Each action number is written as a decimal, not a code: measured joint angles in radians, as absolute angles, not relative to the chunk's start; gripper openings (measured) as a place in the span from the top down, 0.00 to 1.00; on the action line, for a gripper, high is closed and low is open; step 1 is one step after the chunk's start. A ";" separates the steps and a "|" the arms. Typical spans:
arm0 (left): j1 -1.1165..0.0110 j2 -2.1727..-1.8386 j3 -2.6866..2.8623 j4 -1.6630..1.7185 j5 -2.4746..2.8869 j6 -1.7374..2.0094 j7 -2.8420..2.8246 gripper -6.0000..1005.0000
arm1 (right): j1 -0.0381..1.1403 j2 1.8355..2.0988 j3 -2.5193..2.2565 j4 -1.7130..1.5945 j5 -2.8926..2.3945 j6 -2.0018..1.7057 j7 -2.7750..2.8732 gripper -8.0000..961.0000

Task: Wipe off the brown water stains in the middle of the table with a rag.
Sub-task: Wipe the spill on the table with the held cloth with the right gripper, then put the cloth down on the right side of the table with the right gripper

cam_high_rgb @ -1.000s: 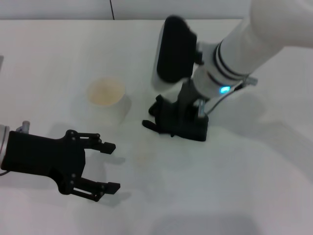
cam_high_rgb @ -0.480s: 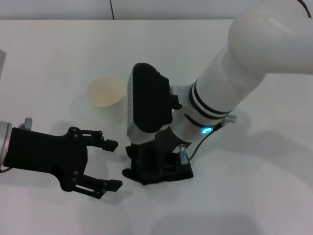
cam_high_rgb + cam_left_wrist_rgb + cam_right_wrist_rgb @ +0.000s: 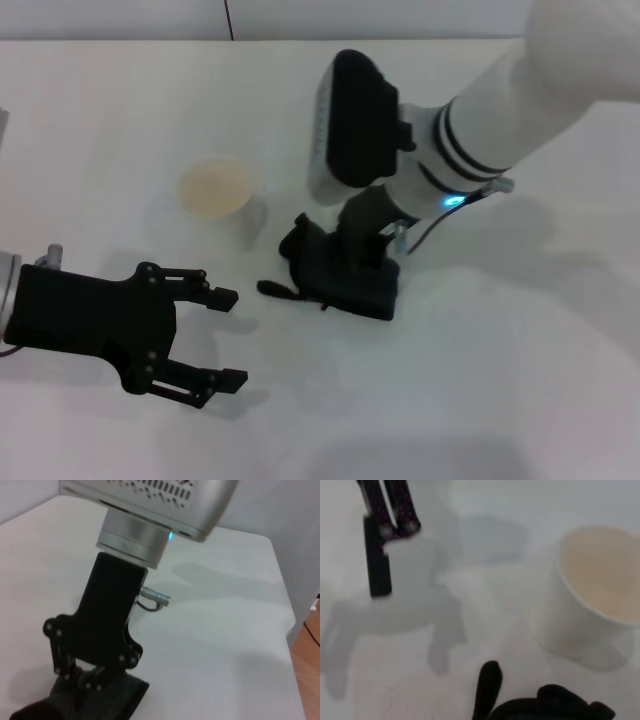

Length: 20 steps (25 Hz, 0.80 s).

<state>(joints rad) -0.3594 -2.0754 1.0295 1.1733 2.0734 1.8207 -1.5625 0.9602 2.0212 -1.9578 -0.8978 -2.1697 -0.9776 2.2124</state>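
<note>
My right gripper (image 3: 358, 262) is shut on the dark rag (image 3: 318, 282) and presses it onto the white table (image 3: 480, 380) near the middle, to the right of the paper cup. The left wrist view shows this gripper (image 3: 82, 682) standing upright with its fingers sunk into the rag (image 3: 107, 702). The rag's edge shows in the right wrist view (image 3: 545, 707). No brown stain shows on the bare table; any under the rag is hidden. My left gripper (image 3: 228, 337) is open and empty at the near left, apart from the rag.
A white paper cup (image 3: 215, 192) with a brownish inside stands upright just left of the rag, and is close to it in the right wrist view (image 3: 592, 595). A left gripper finger (image 3: 377, 555) also shows there.
My right gripper swept the rag toward me and to the left, then back away to the right of the cup. The left gripper has stayed put.
</note>
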 joint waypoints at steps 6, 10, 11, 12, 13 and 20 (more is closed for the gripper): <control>-0.360 -2.075 1.026 1.173 2.074 1.820 -1.561 0.12 | 0.880 2.017 -1.849 -0.963 -2.263 -1.099 2.166 0.92; -0.362 -2.075 1.025 1.173 2.072 1.819 -1.559 0.12 | 0.784 2.015 -1.732 -1.061 -2.300 -1.211 2.099 0.92; -0.362 -2.074 1.024 1.173 2.071 1.819 -1.557 0.12 | 0.755 2.015 -1.693 -1.094 -2.302 -1.245 2.076 0.92; -0.362 -2.074 1.023 1.173 2.070 1.818 -1.556 0.12 | 0.737 2.014 -1.664 -1.114 -2.303 -1.269 2.058 0.92; -0.361 -2.074 1.023 1.174 2.070 1.815 -1.555 0.12 | 0.722 2.014 -1.637 -1.131 -2.302 -1.290 2.044 0.92; -0.362 -2.074 1.023 1.173 2.066 1.797 -1.550 0.12 | 0.667 2.014 -1.555 -1.145 -2.292 -1.332 1.964 0.92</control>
